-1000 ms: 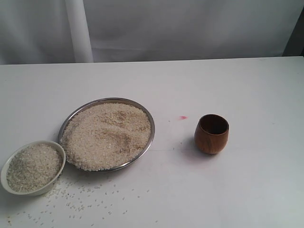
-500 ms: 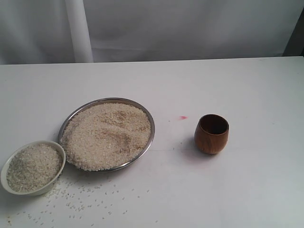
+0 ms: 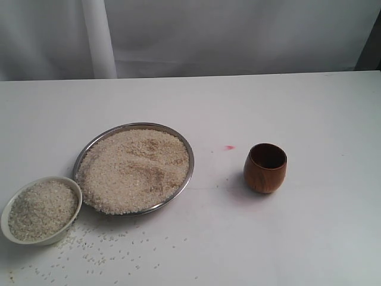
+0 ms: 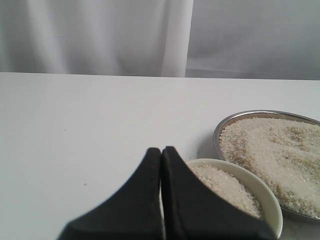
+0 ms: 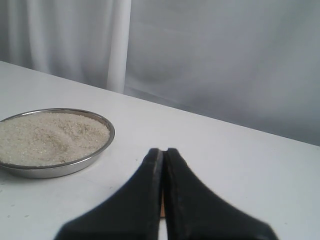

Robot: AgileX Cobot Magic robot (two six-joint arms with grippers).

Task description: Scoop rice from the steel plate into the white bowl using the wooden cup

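Note:
The steel plate [image 3: 189, 156] lies left of centre on the white table, heaped with rice [image 3: 134, 170]. At the front left stands the white bowl [image 3: 7, 229], also full of rice. The wooden cup [image 3: 265, 168] stands upright and empty to the right of the plate. Neither arm shows in the exterior view. In the left wrist view my left gripper [image 4: 161, 150] is shut and holds nothing, with the white bowl [image 4: 267, 206] and the steel plate [image 4: 218, 141] just beyond it. My right gripper [image 5: 162, 151] is shut too; the steel plate [image 5: 102, 146] lies off to one side of it.
Loose rice grains [image 3: 107, 250] are scattered over the table in front of the bowl and plate. A small pink mark [image 3: 229, 147] sits between plate and cup. A white curtain [image 3: 238, 36] hangs behind the table's far edge.

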